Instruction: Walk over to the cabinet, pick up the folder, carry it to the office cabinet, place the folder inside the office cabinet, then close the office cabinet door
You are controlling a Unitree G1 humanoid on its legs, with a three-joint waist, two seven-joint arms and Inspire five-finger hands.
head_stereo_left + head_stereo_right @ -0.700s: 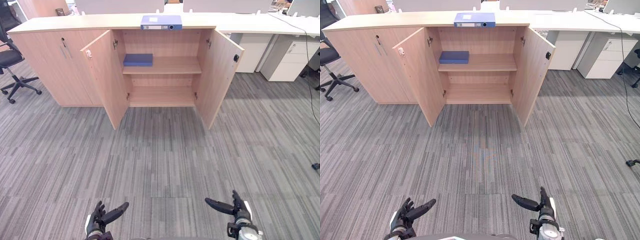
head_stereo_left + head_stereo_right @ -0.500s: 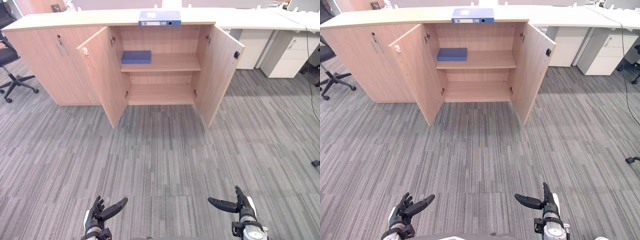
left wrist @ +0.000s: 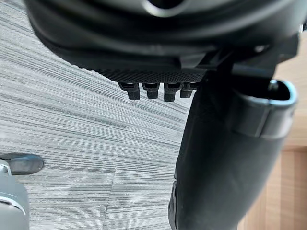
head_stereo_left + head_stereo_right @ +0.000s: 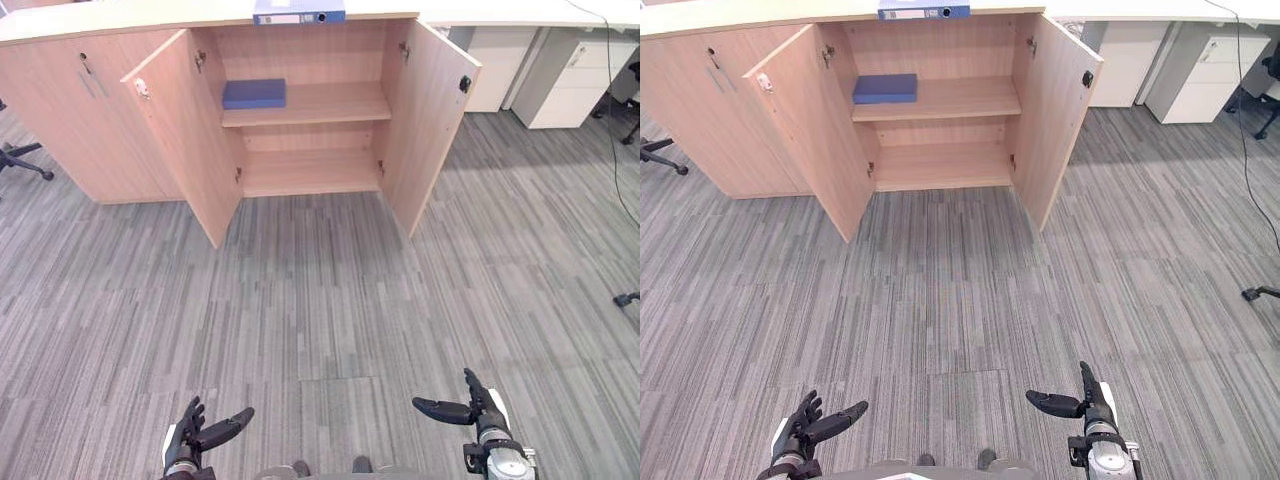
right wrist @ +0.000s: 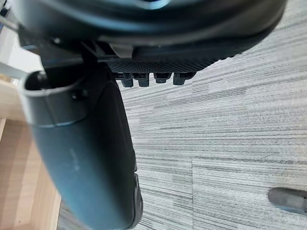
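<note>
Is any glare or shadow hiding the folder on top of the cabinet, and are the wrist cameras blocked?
Left eye view: even light, no glare; the folder sits at the frame's top edge, partly cut off; the cabinet inside is lightly shaded. Left wrist view: the left hand covers much of the carpet. Right wrist view: the right hand does the same.

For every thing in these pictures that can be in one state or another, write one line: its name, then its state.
Cabinet's left door: swung open.
Cabinet's right door: swung open.
Neighbouring cabinet door: shut.
Folder: lying flat on the cabinet top, not held.
Dark blue item: lying flat on the upper shelf.
White drawer unit: drawers shut.
Left hand: open, holding nothing.
Right hand: open, holding nothing.
</note>
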